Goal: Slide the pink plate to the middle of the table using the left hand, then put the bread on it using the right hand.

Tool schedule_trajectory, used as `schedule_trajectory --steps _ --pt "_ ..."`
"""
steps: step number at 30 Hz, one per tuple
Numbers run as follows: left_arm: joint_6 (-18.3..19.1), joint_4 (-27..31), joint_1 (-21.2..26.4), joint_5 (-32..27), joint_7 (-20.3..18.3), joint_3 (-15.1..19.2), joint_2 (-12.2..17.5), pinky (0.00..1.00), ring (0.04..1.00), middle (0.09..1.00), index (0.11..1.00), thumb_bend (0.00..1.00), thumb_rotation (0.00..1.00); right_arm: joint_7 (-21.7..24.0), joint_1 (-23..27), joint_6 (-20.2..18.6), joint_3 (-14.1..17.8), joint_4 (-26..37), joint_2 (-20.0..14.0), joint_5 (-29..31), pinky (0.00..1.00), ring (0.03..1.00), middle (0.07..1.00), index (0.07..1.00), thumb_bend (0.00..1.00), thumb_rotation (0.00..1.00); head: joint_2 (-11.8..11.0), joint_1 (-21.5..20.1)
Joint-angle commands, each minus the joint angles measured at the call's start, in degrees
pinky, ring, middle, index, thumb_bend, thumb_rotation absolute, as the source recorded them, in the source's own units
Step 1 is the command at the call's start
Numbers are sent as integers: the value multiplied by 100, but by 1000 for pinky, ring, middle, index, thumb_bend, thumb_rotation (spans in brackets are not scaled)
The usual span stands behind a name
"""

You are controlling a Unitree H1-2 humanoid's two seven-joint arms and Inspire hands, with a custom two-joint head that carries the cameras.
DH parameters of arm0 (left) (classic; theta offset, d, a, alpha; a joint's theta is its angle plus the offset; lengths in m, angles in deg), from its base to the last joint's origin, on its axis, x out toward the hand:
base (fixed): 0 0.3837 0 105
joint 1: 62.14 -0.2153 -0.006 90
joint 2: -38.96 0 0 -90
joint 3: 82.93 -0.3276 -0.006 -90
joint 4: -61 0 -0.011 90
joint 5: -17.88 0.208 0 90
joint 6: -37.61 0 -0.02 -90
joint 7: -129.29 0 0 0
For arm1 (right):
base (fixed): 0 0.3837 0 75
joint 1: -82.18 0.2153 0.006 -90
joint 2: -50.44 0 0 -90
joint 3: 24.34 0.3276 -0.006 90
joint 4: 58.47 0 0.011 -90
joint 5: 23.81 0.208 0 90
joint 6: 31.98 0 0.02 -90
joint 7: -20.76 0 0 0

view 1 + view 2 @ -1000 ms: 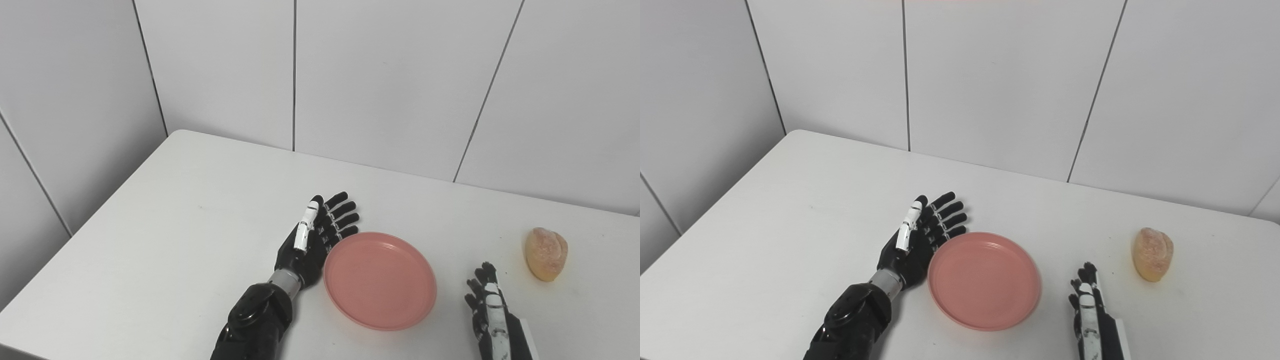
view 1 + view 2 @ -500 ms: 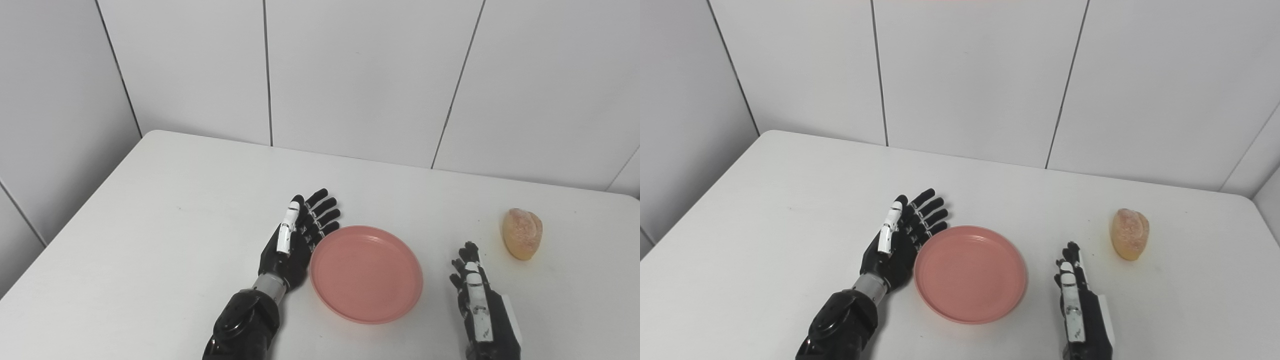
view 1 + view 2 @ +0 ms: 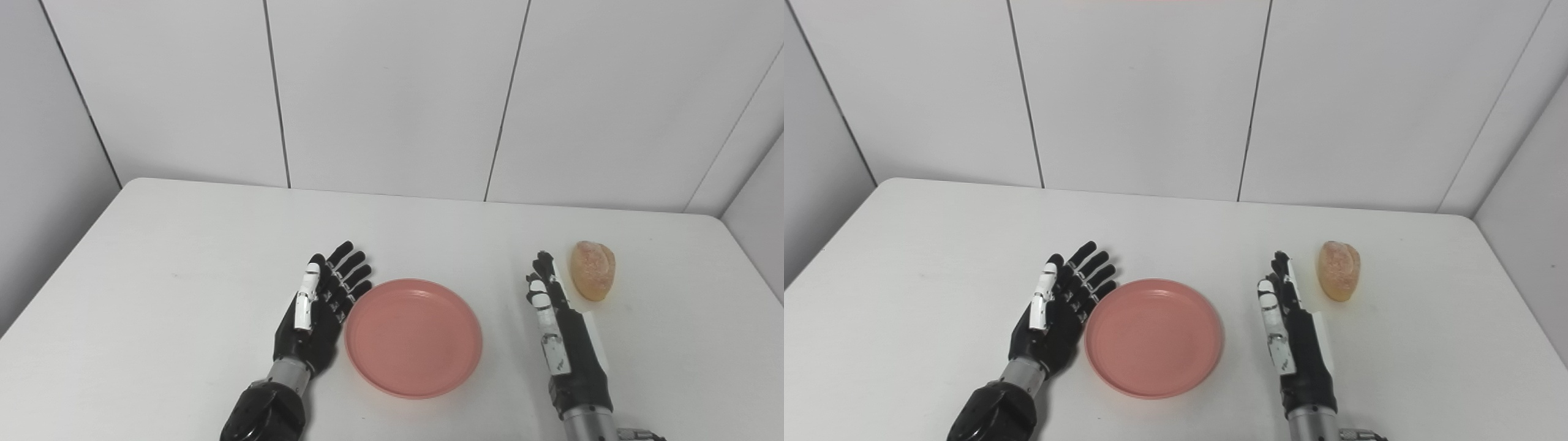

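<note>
Now reaching: right hand [image 3: 560, 318], fingers straight and apart, empty, just left of the golden oval bread roll [image 3: 592, 270] lying at right of frame; round pink plastic plate [image 3: 413, 337] centred on the white surface [image 3: 184, 245], left hand [image 3: 315, 306] open beside its left rim.

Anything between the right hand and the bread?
Nothing: only a narrow strip of bare table separates the right hand from the bread, clearest in the right eye view.

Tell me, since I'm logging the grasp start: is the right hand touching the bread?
Apart. The right eye view shows white table between the right hand and the bread.
</note>
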Motion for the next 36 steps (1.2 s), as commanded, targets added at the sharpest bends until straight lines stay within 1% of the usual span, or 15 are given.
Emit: schedule_trajectory --steps 1,7,8,12,14,15,17,18,19,20,21,26,29,33,36 --pt "-118 -9 -22 4 -17 53 44 886 876 877 859 390 1000 -86 382 -76 -8 303 -50 -334 960 969 972 974 342 1000 -6 -18" --pt "-252 -131 -90 -91 -219 138 134 902 891 890 872 389 1000 -163 812 -23 34 303 -138 -737 891 931 946 954 357 1000 -199 -464" --pt "-282 -167 -108 -111 -274 154 165 903 891 890 873 388 1000 -193 886 -70 18 294 -191 -953 885 929 945 953 359 1000 -248 -592" --pt "-341 -282 -153 -220 -436 215 249 915 897 895 886 365 1000 -279 1115 -224 38 246 -288 -1559 803 909 943 973 467 1000 -360 -836" --pt "-309 -320 -169 -292 -496 250 281 918 898 896 887 363 1000 -280 1250 -271 67 212 -392 -1853 787 901 940 973 483 1000 -397 -935" --pt "-299 -336 -173 -323 -517 260 294 914 898 898 891 358 1000 -268 1305 -299 80 201 -439 -1962 841 922 945 968 500 1000 -397 -935" --pt "-265 -364 -168 -379 -508 291 297 908 893 895 888 349 1000 -213 1424 -494 107 203 -516 -2234 856 928 948 958 520 1000 -451 -1030" --pt "-251 -377 -165 -395 -501 297 304 908 892 893 887 344 1000 -212 1492 -609 129 198 -554 -2399 825 922 949 954 532 986 -506 -1135" --pt "-242 -385 -164 -406 -498 299 310 910 892 893 887 338 1000 -211 1538 -692 142 196 -580 -2514 745 905 949 951 550 943 -506 -1135" --pt "-231 -391 -163 -396 -483 297 318 910 892 893 887 337 1000 -246 1594 -759 167 169 -618 -2650 738 903 949 951 552 939 -558 -1215" --pt "-221 -394 -162 -383 -469 294 324 914 893 893 886 334 1000 -277 1646 -830 187 141 -645 -2776 717 883 942 950 585 878 -578 -1244" --pt "-191 -428 -139 -307 -403 279 336 928 902 901 896 320 1000 -513 1883 -995 272 -120 -762 -3385 741 855 911 937 689 751 -665 -1375" --pt "-155 -402 -151 -322 -377 292 332 931 904 903 899 311 1000 -486 2029 -1185 360 -262 -802 -3728 724 846 907 943 737 733 -697 -1422" --pt "-48 -353 -154 -367 -344 306 327 936 903 903 903 308 1000 -153 2216 -1250 684 -485 -730 -4289 690 859 925 965 821 698 -716 -1452" --pt "-28 -342 -162 -376 -372 296 347 945 908 906 903 303 1000 17 2347 -1250 864 -740 -708 -4661 720 877 931 968 856 710 -720 -1532"
